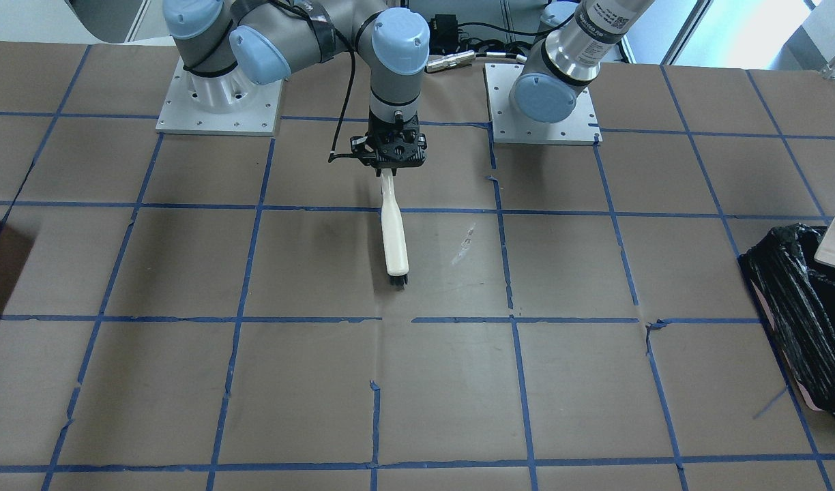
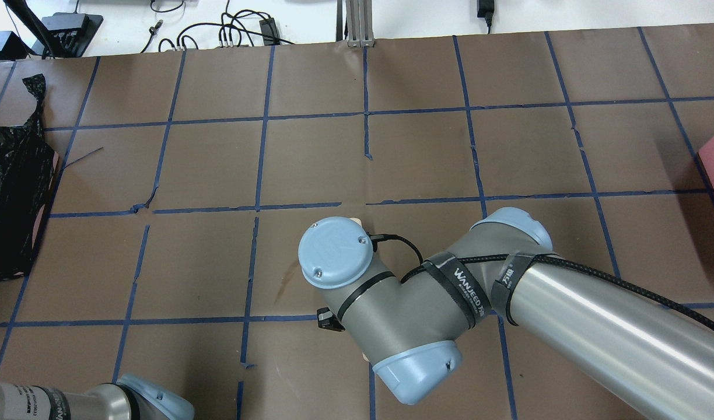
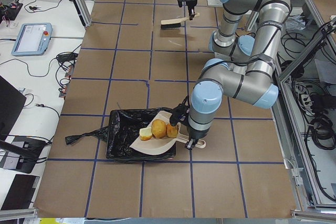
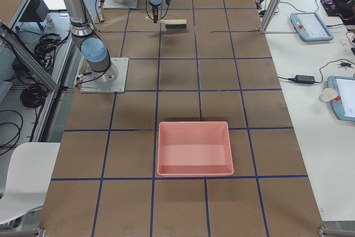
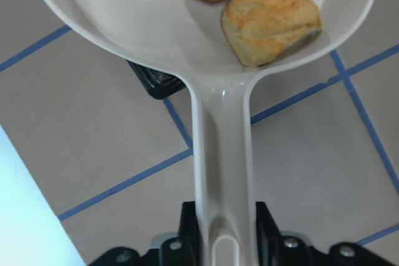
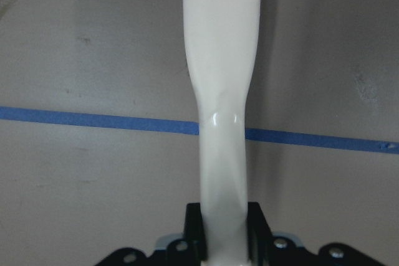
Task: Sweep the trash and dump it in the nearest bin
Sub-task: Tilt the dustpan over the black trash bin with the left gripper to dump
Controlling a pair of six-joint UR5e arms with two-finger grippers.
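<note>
Held dustpan (image 5: 124,23) clamped in left pincer (image 5: 224,228), trash (image 3: 159,128) over bin (image 3: 121,132) for tipping; brush (image 1: 394,235) clamped in right pincer (image 6: 223,225), out of way.

Dustpan (image 3: 157,148) over bin (image 3: 119,136) mouth — brush (image 1: 394,235) mid-table

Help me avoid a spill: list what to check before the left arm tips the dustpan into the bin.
1. Left tool shut on the dustpan handle: ok.
2. All three scraps in the pan, tan lump, pale chunk, orange-crusted chunk: ok.
3. Pan's front over the black-lined bin: ok, by the left side view.
4. Bag mouth open beneath the pan: cannot tell, the pan hides it.
5. Brush, held by the right tool, far from the bin: ok.
</note>
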